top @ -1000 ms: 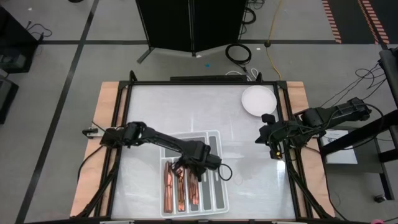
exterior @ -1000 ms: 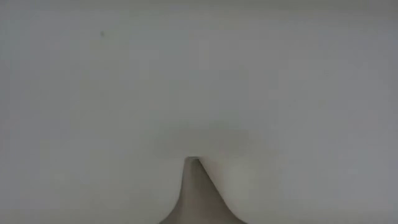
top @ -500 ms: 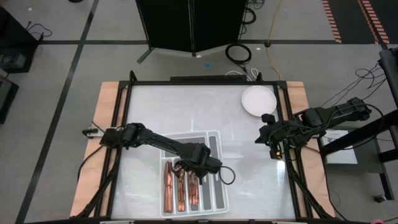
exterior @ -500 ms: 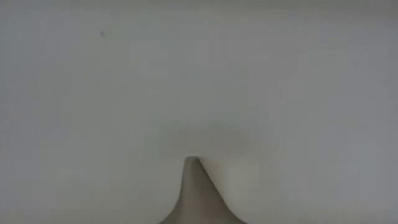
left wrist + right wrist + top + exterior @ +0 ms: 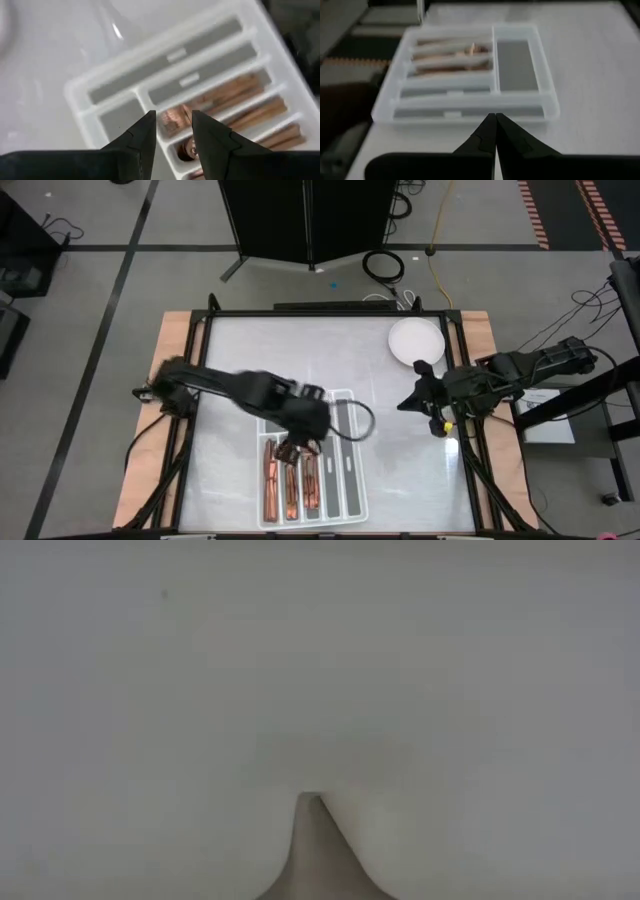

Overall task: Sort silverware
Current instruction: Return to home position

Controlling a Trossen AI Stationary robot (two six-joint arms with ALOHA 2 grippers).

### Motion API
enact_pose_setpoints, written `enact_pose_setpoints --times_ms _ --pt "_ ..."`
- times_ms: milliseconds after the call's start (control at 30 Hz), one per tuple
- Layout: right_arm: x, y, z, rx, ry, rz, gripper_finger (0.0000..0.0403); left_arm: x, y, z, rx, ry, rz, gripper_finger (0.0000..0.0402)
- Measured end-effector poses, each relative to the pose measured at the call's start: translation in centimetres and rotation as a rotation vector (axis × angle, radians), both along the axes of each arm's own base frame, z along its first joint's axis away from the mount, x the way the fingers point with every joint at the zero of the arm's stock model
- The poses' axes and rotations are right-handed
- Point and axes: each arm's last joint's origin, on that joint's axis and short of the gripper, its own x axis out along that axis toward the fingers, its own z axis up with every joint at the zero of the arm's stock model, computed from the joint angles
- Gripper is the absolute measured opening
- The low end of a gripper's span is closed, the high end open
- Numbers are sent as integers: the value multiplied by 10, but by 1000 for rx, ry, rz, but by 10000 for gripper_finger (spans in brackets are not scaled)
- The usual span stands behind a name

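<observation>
The copper silverware [image 5: 290, 485] lies in three long compartments of the white divided tray [image 5: 345, 475] at the table's near middle, resting lengthwise on the compartment floors. In the left wrist view the silverware [image 5: 227, 102] shows below my left gripper [image 5: 173, 120], which hangs open above the far ends of those compartments with nothing between its fingers. From above, my left gripper [image 5: 292, 445] is over the tray's far part. My right gripper [image 5: 405, 402] is shut and held in the air near the table's right side, pointing toward the tray [image 5: 470, 107].
A round white plate [image 5: 415, 340] sits at the far right of the table, just beyond my right gripper. The tray's two right long compartments [image 5: 345, 465] and its far cross compartment hold no cutlery. The low view is blocked by a pale surface close to the lens.
My left gripper has risen off the tray, swinging up and a little toward the table's far left, and has rolled about its own axis. The silverware stays lying in the tray. My right gripper has tipped slightly, rising a little and moving slightly toward the tray.
</observation>
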Motion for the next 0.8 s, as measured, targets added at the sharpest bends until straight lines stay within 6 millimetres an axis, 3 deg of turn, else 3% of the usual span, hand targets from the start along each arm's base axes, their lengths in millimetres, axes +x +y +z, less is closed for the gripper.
enact_pose_setpoints --times_ms 133,300,400,600,800 --pt "4 1 7 12 -76 7 0 -35 8 39 13 -200 82 127" --pt "5 1 8 3 -95 16 0 -77 8 46 21 -372 103 127" --pt "5 1 9 6 -100 12 0 -99 9 31 3 -470 107 127" --pt "7 0 8 -44 -164 -98 0 -141 17 -19 -77 -727 70 127" --pt "4 -1 -23 -28 -245 -152 0 -183 34 -82 -129 -979 87 127"
